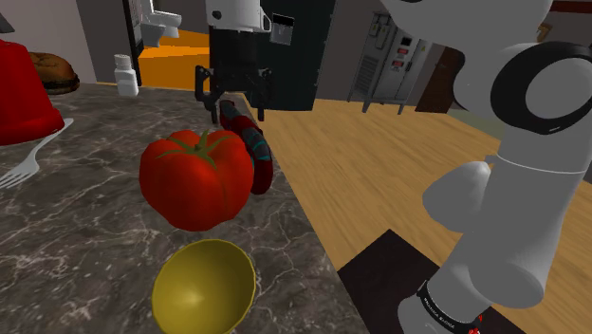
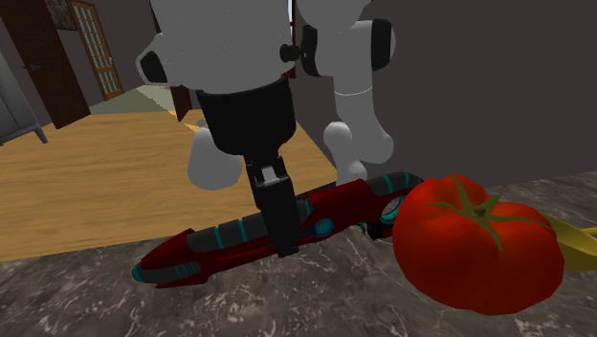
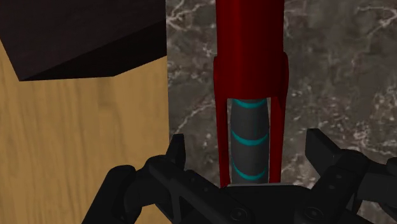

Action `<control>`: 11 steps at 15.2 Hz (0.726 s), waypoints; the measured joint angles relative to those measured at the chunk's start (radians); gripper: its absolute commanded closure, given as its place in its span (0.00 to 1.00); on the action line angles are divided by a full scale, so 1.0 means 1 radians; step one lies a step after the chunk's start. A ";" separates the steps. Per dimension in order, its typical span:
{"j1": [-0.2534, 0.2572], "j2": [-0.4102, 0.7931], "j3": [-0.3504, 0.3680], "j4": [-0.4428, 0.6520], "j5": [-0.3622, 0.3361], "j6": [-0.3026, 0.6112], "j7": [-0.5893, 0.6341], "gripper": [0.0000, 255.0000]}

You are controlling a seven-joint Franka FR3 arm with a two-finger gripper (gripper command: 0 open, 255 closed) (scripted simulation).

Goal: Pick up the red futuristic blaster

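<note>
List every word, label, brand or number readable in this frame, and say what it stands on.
No text here can be read.
On the dark band at the arm's base: white lettering, too small to read.
On the grey cabinet's panel: small marks, too blurred to read.
On the red blaster, the tomato and the yellow bowl: no lettering seen.

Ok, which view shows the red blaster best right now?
The second exterior view: the blaster lies nearly full length on the marbled counter, only the jaws crossing its middle and the tomato covering one end. In the shoulder view the tomato hides part of it; the wrist view has a stretch of its barrel between the jaws.
</note>
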 measured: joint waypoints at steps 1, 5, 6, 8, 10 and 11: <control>-0.004 -0.007 -0.001 -0.020 0.003 0.012 -0.003 0.00; -0.008 -0.016 -0.001 -0.036 0.006 0.024 -0.006 1.00; -0.008 -0.016 -0.001 -0.036 0.006 0.024 -0.006 1.00; -0.007 -0.016 -0.001 -0.035 0.006 0.024 -0.005 1.00; -0.007 -0.015 -0.001 -0.034 0.006 0.023 -0.005 1.00; -0.007 -0.015 -0.001 -0.034 0.006 0.024 -0.005 1.00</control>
